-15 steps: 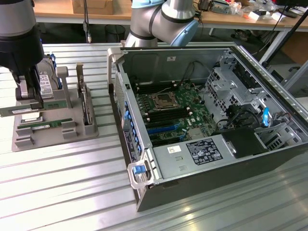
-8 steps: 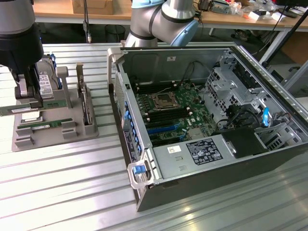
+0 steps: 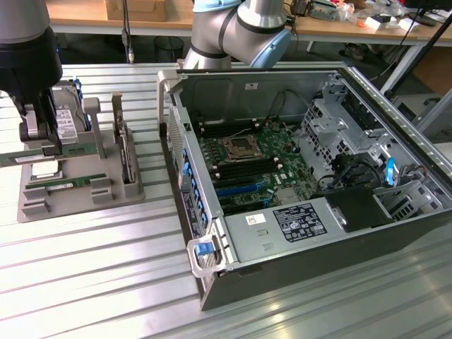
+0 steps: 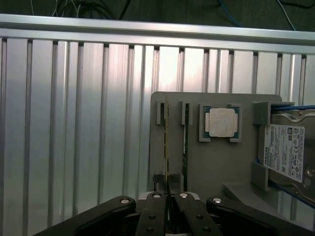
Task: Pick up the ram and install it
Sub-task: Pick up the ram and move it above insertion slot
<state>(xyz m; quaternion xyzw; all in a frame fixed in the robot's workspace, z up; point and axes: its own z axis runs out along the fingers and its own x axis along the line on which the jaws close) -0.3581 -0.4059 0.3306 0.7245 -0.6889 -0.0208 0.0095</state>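
Dominating the exterior view from centre out to three o'clock, the open server chassis [image 3: 304, 275] shows its motherboard [image 3: 258, 159] with the memory slots [image 3: 233, 173] looking unfilled, so the install half of the job is not yet done. Over at nine o'clock sits the grey fixture tray [image 3: 78, 201], with a hard drive [image 3: 65, 120] lying flat in it, a CPU chip [image 4: 221, 122] in its pocket, and a second memory stick [image 3: 67, 183] lying in its cradle. Above that tray hangs the gripper [image 3: 39, 145], and the pick looks made: its jaws are pinched nearly shut on the ram [image 3: 18, 159], clamping its flat faces. The wrist view catches the ram edge-on, running straight out from between the fingertips. In the exterior view its free end pokes past the tray's edge towards nine o'clock, so I judge it lifted out of its cradle, well apart from the chassis.
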